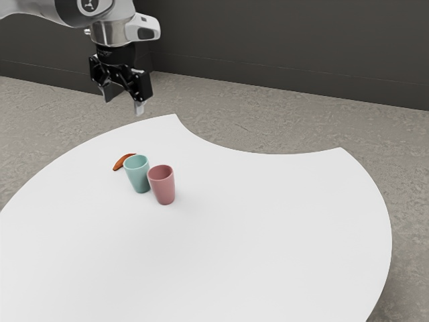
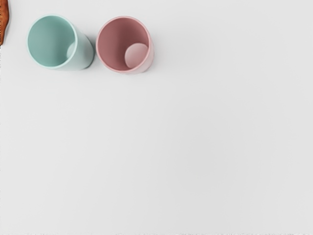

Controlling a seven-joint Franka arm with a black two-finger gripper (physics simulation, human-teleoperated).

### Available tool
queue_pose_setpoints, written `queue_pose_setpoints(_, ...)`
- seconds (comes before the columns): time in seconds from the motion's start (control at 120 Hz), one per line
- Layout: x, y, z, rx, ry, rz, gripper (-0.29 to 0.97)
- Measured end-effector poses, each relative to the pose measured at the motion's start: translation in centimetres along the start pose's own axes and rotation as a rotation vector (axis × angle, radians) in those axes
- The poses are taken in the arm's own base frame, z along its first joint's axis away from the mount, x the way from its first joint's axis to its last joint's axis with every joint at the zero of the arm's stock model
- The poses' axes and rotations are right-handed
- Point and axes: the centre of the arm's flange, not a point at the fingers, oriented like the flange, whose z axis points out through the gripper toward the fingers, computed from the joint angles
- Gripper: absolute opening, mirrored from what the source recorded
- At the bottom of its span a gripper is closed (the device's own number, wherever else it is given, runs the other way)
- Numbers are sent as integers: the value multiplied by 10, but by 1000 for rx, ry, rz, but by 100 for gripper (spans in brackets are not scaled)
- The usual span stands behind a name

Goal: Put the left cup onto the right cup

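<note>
Claw (image 1: 124, 102) high, downward-facing, well apart from teal cup (image 1: 137, 173), pink cup (image 1: 162, 184).

The teal cup (image 1: 138, 173) and the pink cup (image 1: 162, 184) look like smooth, matt plastic, inside and out. The white table (image 1: 268, 241) is smooth and matt. The grey floor (image 1: 301, 121) is rough and speckled, like concrete. The gripper (image 1: 124, 102) is black with a dull sheen. The wrist collar (image 1: 110, 30) above it looks like polished metal.
</note>
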Motion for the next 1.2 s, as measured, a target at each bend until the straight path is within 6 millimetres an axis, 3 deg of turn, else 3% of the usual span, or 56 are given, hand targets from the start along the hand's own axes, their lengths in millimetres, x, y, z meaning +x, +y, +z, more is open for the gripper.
queue_pose_setpoints(0.2, 5, -22, 9, 3, -2, -34, 68)
queue_pose_setpoints(0.417, 30, -63, 41, 7, -6, -108, 68)
queue_pose_setpoints(0.642, 61, -61, 85, 26, -16, -105, 68)
queue_pose_setpoints(0.85, 81, -79, 128, 32, -20, -132, 68)
queue_pose_setpoints(1.2, 106, -80, 153, 24, 53, -265, 68)
